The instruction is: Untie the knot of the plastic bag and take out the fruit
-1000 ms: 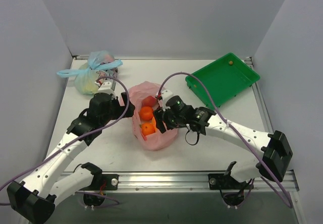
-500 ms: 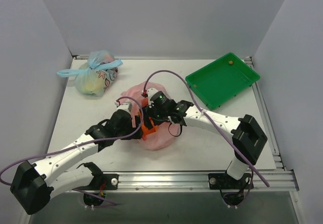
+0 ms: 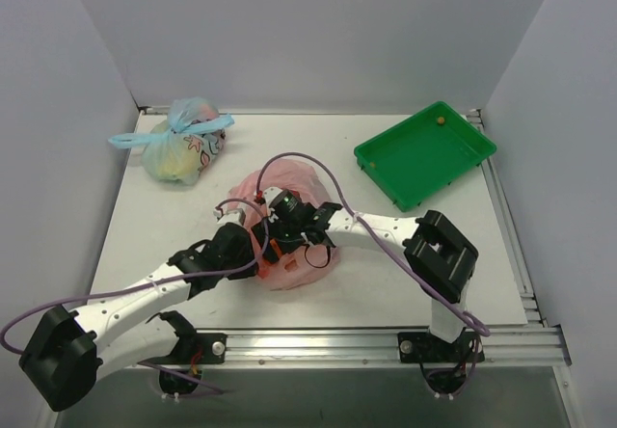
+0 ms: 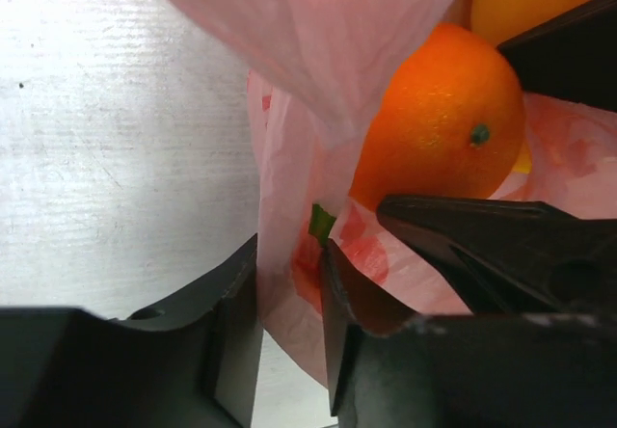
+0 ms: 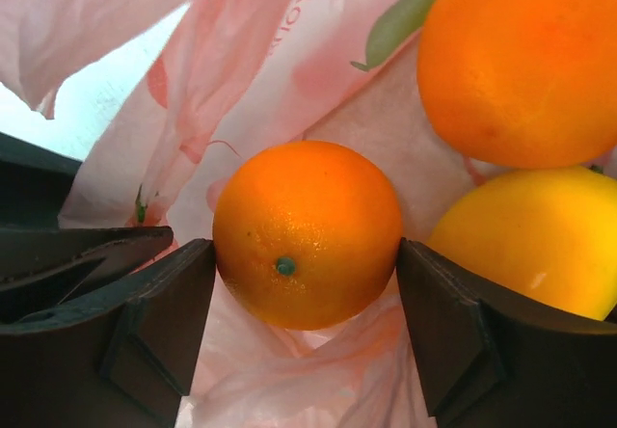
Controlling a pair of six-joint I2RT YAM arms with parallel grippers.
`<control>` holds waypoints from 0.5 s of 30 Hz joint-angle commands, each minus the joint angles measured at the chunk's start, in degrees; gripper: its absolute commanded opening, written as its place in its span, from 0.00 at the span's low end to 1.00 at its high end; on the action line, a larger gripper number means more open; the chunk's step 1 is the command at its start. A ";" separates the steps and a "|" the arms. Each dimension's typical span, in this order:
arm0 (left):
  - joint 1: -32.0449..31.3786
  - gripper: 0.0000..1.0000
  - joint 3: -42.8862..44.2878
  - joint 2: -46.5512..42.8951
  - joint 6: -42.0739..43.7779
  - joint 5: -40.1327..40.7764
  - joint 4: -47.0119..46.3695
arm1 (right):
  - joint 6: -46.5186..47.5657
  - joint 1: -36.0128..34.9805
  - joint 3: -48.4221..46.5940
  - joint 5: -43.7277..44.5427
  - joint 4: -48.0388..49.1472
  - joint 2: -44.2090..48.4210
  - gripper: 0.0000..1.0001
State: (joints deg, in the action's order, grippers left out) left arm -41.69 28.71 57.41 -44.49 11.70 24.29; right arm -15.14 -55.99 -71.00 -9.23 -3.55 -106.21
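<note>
My left hand [image 4: 287,283] is closing around a fold of the pink plastic bag [image 3: 301,272], which lies mid bench [image 3: 164,218], long axis near-to-far. My right hand [image 5: 307,266] straddles an orange [image 5: 307,221] inside it; I cannot tell whether it grips.

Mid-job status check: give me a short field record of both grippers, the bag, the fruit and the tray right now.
left gripper: partly open, closing on a fold of the bag at its edge
right gripper: inside the bag, fingers either side of an orange; grip unclear
bag: mid-table, mouth open
fruit: the orange, a second orange and a yellow fruit, all in the bag
tray: green, far right, away from both grippers
other bag: blue-tied, far left, apart from both arms
</note>
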 commanded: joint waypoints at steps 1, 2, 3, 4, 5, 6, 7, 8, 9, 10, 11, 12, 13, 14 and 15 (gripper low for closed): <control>-0.23 0.36 -0.06 -0.37 -0.51 0.52 -3.99 | -0.42 -0.35 -1.42 0.79 0.65 -0.14 0.70; -0.23 0.34 -0.06 -0.28 -0.51 0.43 -4.25 | -0.25 -0.35 -1.42 1.06 0.74 0.21 0.66; -0.14 0.31 -0.06 -0.19 -0.51 0.42 -4.43 | 0.10 -0.26 -1.42 1.32 0.65 0.65 0.55; -0.23 0.24 0.20 -0.19 -0.42 0.42 -4.60 | 0.28 -0.18 -1.59 1.41 0.74 1.53 0.50; -0.23 0.20 0.38 -0.02 0.10 0.69 -4.69 | 0.54 -0.18 -1.68 1.93 0.65 2.15 0.43; -0.23 0.17 0.90 0.16 0.54 0.86 -4.61 | 0.63 -0.09 -1.60 2.37 0.56 2.76 0.33; -0.14 0.11 2.04 0.51 1.07 1.04 -4.52 | 0.98 0.00 -1.51 2.64 0.65 4.25 0.29; 0.03 0.10 2.92 1.30 2.12 1.56 -4.08 | 1.07 0.52 -1.42 2.99 0.65 5.13 0.23; 0.38 0.09 3.89 1.83 2.74 1.74 -3.73 | 1.25 0.79 -1.42 3.17 0.65 5.84 0.21; 1.43 0.04 5.99 3.05 3.44 1.57 -3.47 | 1.34 0.97 -1.42 3.52 0.65 7.76 0.19; 2.13 0.02 7.05 3.84 5.10 1.22 -3.03 | 1.42 1.66 -1.33 3.87 0.65 8.65 0.16; 3.10 0.00 8.02 4.64 6.07 -0.09 -2.85 | 1.51 2.02 -1.33 4.57 0.83 9.70 0.14; 5.37 0.00 9.33 6.21 6.86 -0.71 -2.59 | 1.77 2.37 -1.33 5.01 0.83 11.71 0.13; 6.61 0.00 11.44 7.01 8.26 -1.50 -1.98 | 1.95 2.81 -1.33 5.36 0.83 12.69 0.12; 8.10 0.00 12.85 7.80 8.54 -3.68 -1.53 | 2.13 3.77 -1.33 5.98 0.91 13.74 0.12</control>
State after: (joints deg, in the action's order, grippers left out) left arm -36.95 35.73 63.75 -39.70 10.59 23.29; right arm -14.33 -53.98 -71.00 -6.33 -3.46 -99.04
